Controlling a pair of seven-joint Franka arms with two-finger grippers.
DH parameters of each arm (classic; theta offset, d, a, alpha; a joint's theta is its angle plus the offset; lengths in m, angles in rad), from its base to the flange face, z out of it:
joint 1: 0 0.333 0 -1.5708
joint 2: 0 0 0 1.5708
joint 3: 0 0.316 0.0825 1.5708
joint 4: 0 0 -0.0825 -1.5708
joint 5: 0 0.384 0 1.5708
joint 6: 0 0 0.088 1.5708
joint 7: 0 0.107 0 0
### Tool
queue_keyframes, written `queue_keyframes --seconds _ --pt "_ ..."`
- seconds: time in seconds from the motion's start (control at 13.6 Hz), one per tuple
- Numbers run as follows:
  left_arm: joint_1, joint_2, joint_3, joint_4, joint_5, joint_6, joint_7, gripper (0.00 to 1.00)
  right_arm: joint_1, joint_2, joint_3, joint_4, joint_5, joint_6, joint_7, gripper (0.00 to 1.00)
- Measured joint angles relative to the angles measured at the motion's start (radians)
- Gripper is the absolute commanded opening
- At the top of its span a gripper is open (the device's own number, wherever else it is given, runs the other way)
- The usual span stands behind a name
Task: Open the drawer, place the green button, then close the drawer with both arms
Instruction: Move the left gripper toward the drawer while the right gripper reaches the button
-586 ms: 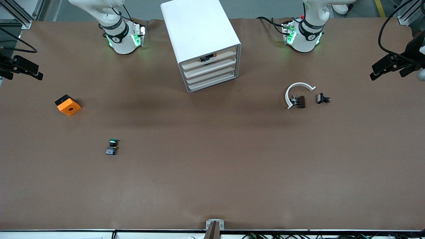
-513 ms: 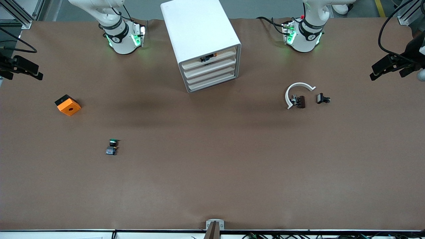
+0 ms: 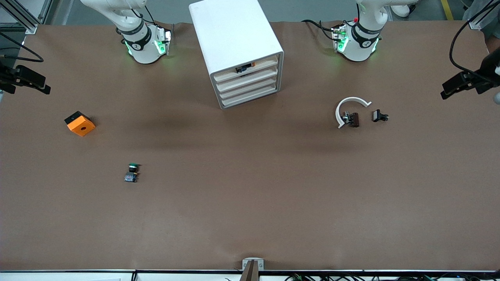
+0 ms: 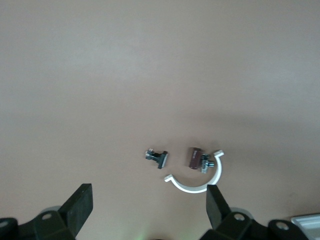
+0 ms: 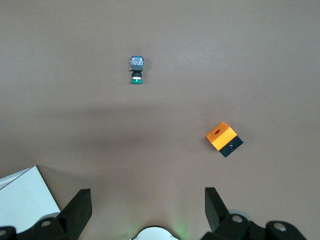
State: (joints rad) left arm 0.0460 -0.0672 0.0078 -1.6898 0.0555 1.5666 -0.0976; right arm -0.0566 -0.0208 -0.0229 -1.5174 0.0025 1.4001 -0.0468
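The button [image 3: 132, 173], with a green cap and a black and blue body, lies on the brown table toward the right arm's end; it also shows in the right wrist view [image 5: 136, 69]. The white drawer cabinet [image 3: 246, 84] stands between the two arm bases with all its drawers shut. My left gripper [image 4: 147, 210] is open and empty, high over the table near its base. My right gripper [image 5: 147, 210] is open and empty, high over its own base. Both arms rise out of the top of the front view, which shows the grippers at its sides.
An orange cube with a hole [image 3: 79, 123] lies farther from the front camera than the button. A white curved piece [image 3: 347, 107] and two small black clips [image 3: 379, 116] lie toward the left arm's end. My black grippers reach in at both table ends.
My left gripper at the left arm's end of the table has shifted slightly toward the edge. The right arm and the things on the table have not moved.
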Motion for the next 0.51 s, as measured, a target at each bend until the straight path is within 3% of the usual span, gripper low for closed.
queue_keyframes --seconds 0.29,0.51 --pt "0.017 0.123 -0.002 -0.001 -0.001 0.011 -0.008 1.00 0.000 0.004 0.002 0.000 0.000 0.000 -0.001 1.00" --pt "0.007 0.206 -0.010 0.000 -0.041 0.028 -0.141 1.00 0.004 0.013 0.007 0.000 0.000 0.001 -0.001 1.00"
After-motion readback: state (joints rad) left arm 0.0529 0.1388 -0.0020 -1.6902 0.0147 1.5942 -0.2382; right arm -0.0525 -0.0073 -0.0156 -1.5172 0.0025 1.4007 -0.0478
